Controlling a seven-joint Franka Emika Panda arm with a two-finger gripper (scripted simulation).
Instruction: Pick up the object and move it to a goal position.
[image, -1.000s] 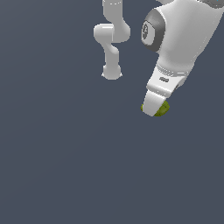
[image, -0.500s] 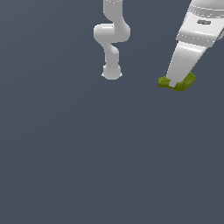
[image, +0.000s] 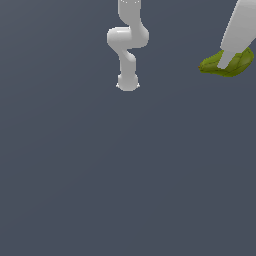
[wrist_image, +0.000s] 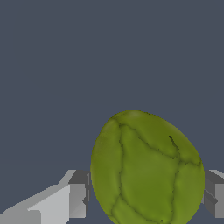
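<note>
The object is a small olive-green lumpy blob (image: 214, 65) at the upper part of the exterior view's right. My white gripper (image: 227, 61) comes down from the top right corner and is shut on it; one white finger crosses its front. In the wrist view the green blob (wrist_image: 146, 168) fills the space between my two fingers (wrist_image: 78, 194), with cracked, bumpy skin. It is held above the dark grey floor. No goal marker shows.
The arm's white base and lower links (image: 127, 45) stand at the top centre of the exterior view. The dark grey floor (image: 125, 175) spreads all around.
My gripper has carried the green blob up and towards the exterior view's right, from the middle right to near the top right corner. The arm's near part has left the view.
</note>
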